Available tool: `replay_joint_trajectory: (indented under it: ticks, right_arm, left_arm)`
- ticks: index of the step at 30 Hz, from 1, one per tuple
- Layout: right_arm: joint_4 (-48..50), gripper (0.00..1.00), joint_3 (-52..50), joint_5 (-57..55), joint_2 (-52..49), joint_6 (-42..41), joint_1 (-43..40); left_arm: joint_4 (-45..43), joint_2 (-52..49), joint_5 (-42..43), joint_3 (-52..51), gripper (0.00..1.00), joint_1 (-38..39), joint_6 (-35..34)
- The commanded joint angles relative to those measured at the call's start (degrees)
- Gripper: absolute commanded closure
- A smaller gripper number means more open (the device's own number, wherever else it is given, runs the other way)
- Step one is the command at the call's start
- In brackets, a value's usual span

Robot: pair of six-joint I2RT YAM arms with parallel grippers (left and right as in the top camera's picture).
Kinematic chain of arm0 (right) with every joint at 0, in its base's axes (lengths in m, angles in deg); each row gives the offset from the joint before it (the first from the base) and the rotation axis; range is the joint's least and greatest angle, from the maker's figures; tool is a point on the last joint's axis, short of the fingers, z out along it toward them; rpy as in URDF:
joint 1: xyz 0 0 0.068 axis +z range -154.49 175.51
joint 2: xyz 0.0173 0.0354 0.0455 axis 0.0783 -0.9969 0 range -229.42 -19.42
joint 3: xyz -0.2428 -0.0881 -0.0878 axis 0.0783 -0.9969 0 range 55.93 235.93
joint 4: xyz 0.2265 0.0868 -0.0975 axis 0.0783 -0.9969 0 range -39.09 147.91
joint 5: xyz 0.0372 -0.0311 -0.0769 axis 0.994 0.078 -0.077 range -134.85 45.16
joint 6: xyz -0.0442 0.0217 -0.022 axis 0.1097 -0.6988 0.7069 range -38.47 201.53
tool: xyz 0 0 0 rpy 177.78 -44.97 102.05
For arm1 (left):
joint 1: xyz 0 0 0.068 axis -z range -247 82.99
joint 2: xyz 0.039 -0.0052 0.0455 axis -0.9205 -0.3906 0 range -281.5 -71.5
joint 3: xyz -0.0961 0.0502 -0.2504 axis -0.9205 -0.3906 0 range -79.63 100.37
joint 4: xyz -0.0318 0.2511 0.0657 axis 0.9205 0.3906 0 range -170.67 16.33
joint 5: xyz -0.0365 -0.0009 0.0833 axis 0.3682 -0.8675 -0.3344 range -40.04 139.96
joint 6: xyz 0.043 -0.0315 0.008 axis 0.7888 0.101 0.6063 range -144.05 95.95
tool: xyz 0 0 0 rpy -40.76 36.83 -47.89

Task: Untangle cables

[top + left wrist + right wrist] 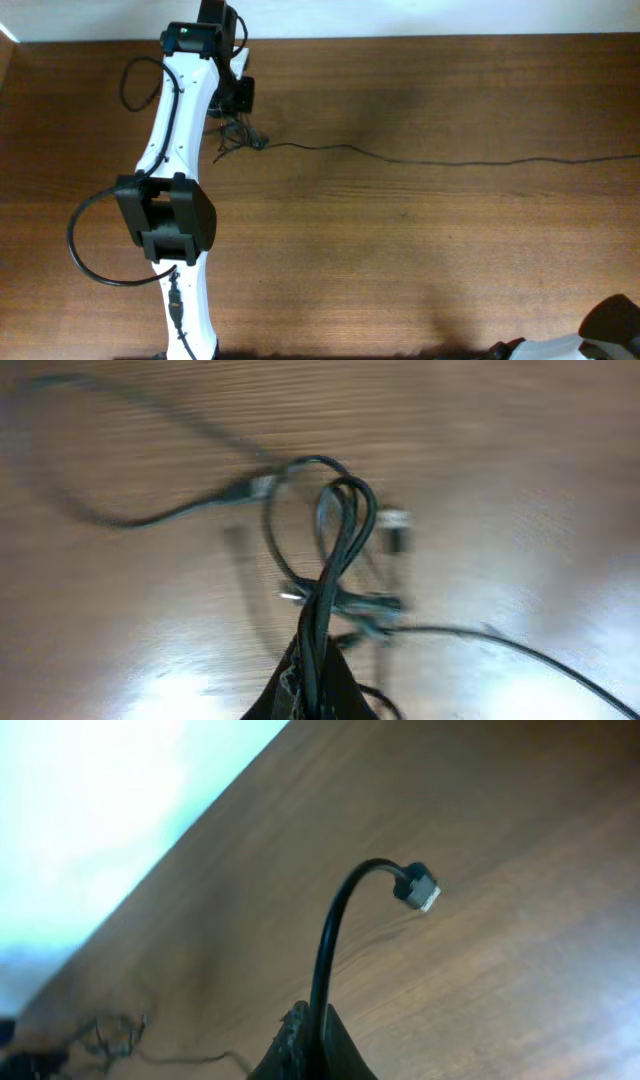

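The cables are thin black cords. A knotted clump lies by my left gripper at the table's far left. One long strand runs from it rightward across the table to the right edge. In the left wrist view my left gripper is shut on a bundle of cords that loop above small plug ends. In the right wrist view my right gripper is shut on a single cord whose plug end curls free above the jaws. The clump shows far off in that view.
The brown wooden table fills the view. The white left arm with its thicker black cables lies along the left side. Part of the right arm shows at the bottom right corner. A pale wall borders the table's far edge.
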Motion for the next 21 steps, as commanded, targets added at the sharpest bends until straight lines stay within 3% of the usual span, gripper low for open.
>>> replay_joint_trajectory:
  ticks: [1, 8, 11, 14, 15, 16, 19, 21]
  right_arm:
    - [-0.3, 0.96, -3.3, 0.7, -0.5, 3.2, 7.0]
    - [1.7, 0.96, -18.4, 0.5, -0.5, 5.7, 21.1]
    - [6.0, 0.96, -26.8, 0.5, -0.5, 5.6, 26.9]
    - [9.7, 0.96, -32.7, 0.8, -0.5, 5.5, 31.3]
    - [10.5, 0.91, -34.3, 0.7, -0.6, 5.5, 32.9]
    - [11.0, 0.81, -35.3, 0.7, -0.6, 5.5, 34.1]
    - [11.4, 0.41, -36.9, -0.7, -0.6, 5.5, 37.9]
    - [12.7, 0.29, -36.8, -0.6, -0.6, 5.4, 39.6]
  left_arm:
    - [2.0, 0.7, 19.7, 6.0, 1.00, -0.5, 7.7]
    - [7.5, 0.7, 33.9, 26.3, 1.00, -0.5, 8.2]
    - [7.8, 0.7, 34.6, 31.8, 1.00, -0.5, 3.2]
    - [8.6, 0.7, 34.4, 33.4, 1.00, -0.5, 2.9]
    - [8.5, 0.7, 34.4, 33.4, 1.00, -0.5, 2.9]
    - [8.4, 0.7, 34.4, 33.4, 1.00, -0.5, 2.9]
    - [8.4, 0.7, 34.5, 33.4, 1.00, -0.5, 1.5]
    - [8.4, 0.7, 34.6, 33.4, 1.00, -0.5, -0.3]
